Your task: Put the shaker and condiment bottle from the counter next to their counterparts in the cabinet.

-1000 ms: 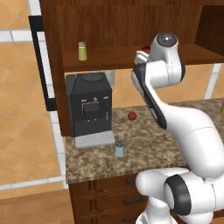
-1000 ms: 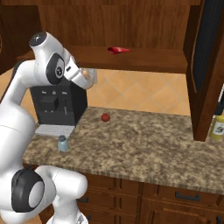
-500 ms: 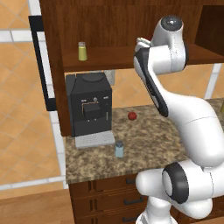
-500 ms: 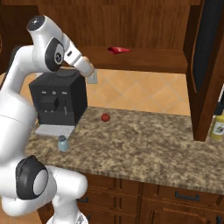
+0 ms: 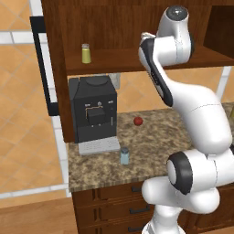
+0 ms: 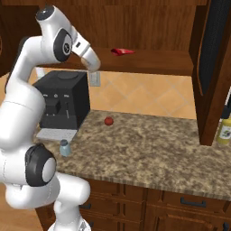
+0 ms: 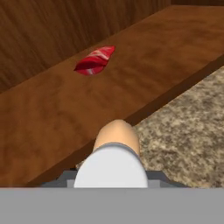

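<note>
The tool [image 7: 114, 175] pinches the condiment bottle [image 7: 114, 151], its long axis pointing toward the cabinet [image 7: 52, 113] shelf.

The shaker [image 5: 124, 156] is standing near the tabletop's [image 6: 149, 153] front edge, just before the coffee machine [image 5: 93, 109], which is sitting at the left end against the wall. A small round fruit [image 6: 108, 121] is lying toward the back edge, right of the machine. On the cabinet [image 5: 64, 27] shelf [image 7: 65, 113] above, the second shaker [image 5: 85, 53] is standing at the left end and the flat packet [image 7: 94, 61] is lying farther right, toward the back. The condiment bottle [image 7: 116, 151] is sitting in the end effector [image 7: 114, 173], at the shelf's front edge.
</note>
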